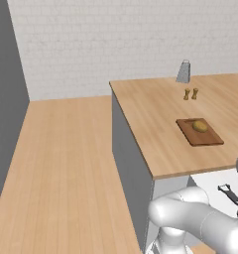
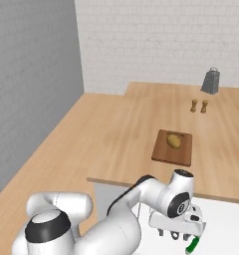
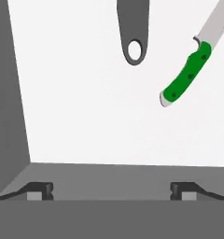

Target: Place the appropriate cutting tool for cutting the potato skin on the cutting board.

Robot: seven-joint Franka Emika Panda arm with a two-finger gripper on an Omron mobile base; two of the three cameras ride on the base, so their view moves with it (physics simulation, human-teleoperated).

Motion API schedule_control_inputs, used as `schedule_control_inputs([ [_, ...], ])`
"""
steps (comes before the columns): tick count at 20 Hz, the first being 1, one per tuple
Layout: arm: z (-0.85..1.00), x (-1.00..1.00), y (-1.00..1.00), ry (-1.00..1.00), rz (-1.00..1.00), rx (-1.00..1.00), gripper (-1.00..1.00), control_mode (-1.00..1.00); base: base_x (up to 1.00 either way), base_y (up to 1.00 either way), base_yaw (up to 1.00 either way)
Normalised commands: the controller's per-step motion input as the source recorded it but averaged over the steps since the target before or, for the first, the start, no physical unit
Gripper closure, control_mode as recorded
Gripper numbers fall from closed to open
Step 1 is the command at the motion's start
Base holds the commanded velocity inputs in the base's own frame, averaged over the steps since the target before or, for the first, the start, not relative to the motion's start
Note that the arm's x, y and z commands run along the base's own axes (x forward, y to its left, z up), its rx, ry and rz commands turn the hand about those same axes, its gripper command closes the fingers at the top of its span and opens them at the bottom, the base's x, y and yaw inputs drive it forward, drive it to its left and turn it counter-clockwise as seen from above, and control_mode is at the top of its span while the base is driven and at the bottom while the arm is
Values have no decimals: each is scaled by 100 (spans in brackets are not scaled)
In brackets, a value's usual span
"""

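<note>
- Reddish-brown wood marks the flat rectangular cutting board (image 1: 200,132) in the left base view, laid on the light wood counter (image 1: 155,119) with the small roundish yellow-tan potato (image 1: 200,126) resting on it, so the board is judged ready to receive the tool. The slender dark grey-black peeler-like cutting tool (image 1: 230,194) is seen on a white surface (image 1: 215,181) below the counter's near edge, well apart from the board; its long axis runs diagonally, from upper left to lower right in that picture. A tall grey metal grater (image 1: 184,72) and two tiny wooden shakers (image 1: 190,94) are stood farther back on the counter.
- Seen from the right base view, the two-finger gripper (image 2: 175,233) is held low over the white surface, under the counter's edge and apart from the board; this is judged a reach toward the tools lying there. A green-handled knife (image 2: 192,244) lies just beside the gripper. The potato sits near the middle of the board.
- Looking along the hand, the jaws are seen spread wide with nothing between them; one fingertip (image 3: 39,190) is set far from the other. The peeler's grey handle end, with its hanging hole, enters from the top edge, its long axis pointing roughly toward the camera; the rest is cut off by the frame. The knife lies obliquely to its right, handle end nearer, blade running off the upper right. The peeler is judged to need a centred, lower approach before closing.
</note>
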Motion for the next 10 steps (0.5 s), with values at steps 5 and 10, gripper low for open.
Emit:
schedule_control_inputs([
  [5,-25,20,7,-12,4,-2,-100,-100,0,0,0],
  [10,-6,35,0,-8,4,0,-100,-100,0,0,0],
])
